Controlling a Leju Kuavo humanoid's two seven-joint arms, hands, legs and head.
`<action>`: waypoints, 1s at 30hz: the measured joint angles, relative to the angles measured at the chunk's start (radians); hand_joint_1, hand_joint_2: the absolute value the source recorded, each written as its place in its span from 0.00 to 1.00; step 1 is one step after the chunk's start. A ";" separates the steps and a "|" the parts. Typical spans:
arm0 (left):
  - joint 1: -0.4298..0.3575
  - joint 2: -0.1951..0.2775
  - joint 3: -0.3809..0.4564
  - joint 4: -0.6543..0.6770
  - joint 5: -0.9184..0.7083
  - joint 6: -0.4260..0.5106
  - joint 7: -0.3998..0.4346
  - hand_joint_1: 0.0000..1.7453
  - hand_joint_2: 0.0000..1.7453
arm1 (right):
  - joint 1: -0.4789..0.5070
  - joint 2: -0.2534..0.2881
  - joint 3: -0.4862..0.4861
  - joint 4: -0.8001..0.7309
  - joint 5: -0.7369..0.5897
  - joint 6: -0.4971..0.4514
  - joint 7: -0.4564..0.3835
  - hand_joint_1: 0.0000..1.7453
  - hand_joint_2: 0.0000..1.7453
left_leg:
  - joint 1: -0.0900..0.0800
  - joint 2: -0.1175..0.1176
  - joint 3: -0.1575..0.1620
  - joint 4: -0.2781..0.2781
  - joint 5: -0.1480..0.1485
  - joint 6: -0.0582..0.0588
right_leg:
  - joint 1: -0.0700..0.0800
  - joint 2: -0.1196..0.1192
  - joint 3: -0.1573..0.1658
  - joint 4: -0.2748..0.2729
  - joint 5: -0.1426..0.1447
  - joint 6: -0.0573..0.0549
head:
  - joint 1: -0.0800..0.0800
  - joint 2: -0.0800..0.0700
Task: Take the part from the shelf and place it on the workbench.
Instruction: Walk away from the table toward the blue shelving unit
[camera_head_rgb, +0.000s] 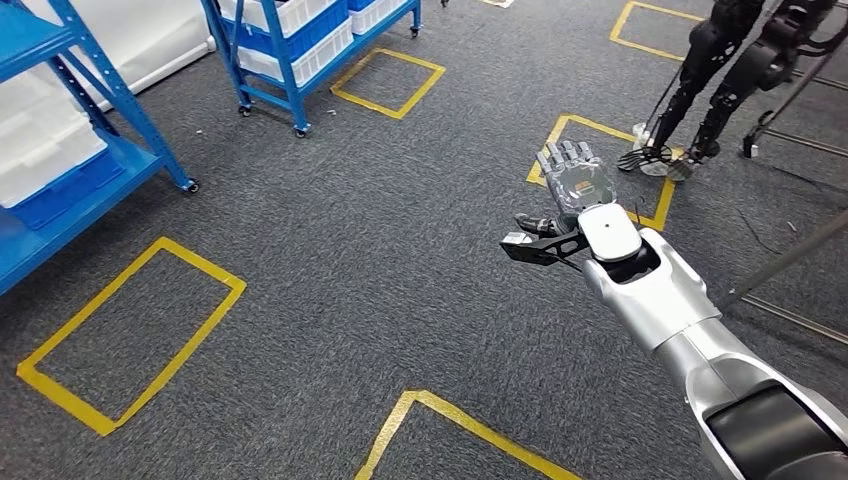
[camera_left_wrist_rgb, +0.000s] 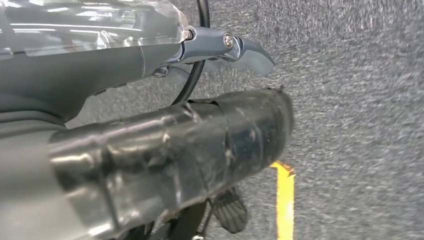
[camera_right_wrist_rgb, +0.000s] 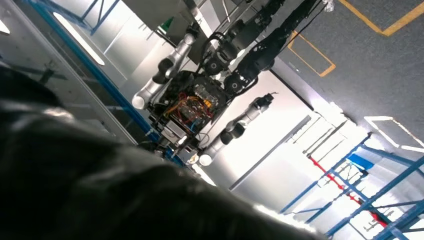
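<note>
While our right hand (camera_head_rgb: 572, 185) hangs spread and empty, we should turn toward the blue shelf (camera_head_rgb: 95, 165) before reaching.

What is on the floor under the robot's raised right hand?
Under the right hand lies grey carpet with a yellow tape rectangle. The hand covers part of that rectangle's inside, so anything there is hidden.

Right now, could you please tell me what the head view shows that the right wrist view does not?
Only the head view: the right hand raised over the floor, and white bins on the shelves. Only the right wrist view: another robot's silver arms and exposed torso. Both: grey carpet, yellow floor tape and blue shelf frames.
</note>
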 joint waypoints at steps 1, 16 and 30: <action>0.000 0.000 0.000 0.000 0.000 0.000 -0.003 0.00 0.00 | 0.004 -0.003 0.001 0.001 0.000 0.000 0.000 0.00 0.00 | 0.000 -0.013 0.000 0.003 -0.001 0.001 | 0.000 0.001 -0.020 0.025 0.006 0.001 | 0.000 0.000; 0.000 -0.004 0.001 0.000 -0.006 -0.006 0.005 0.00 0.00 | 0.006 -0.015 0.002 -0.007 0.002 -0.011 0.011 0.00 0.00 | 0.011 0.021 -0.157 0.303 -0.130 -0.054 | -0.006 -0.025 0.098 -0.244 0.135 -0.045 | -0.004 0.000; -0.002 -0.005 0.003 0.000 -0.007 -0.006 -0.001 0.00 0.00 | -0.012 0.000 0.002 -0.004 0.013 -0.011 0.010 0.00 0.00 | -0.004 0.011 -0.004 0.001 0.004 0.003 | -0.007 -0.007 0.015 -0.027 0.006 -0.003 | -0.001 0.000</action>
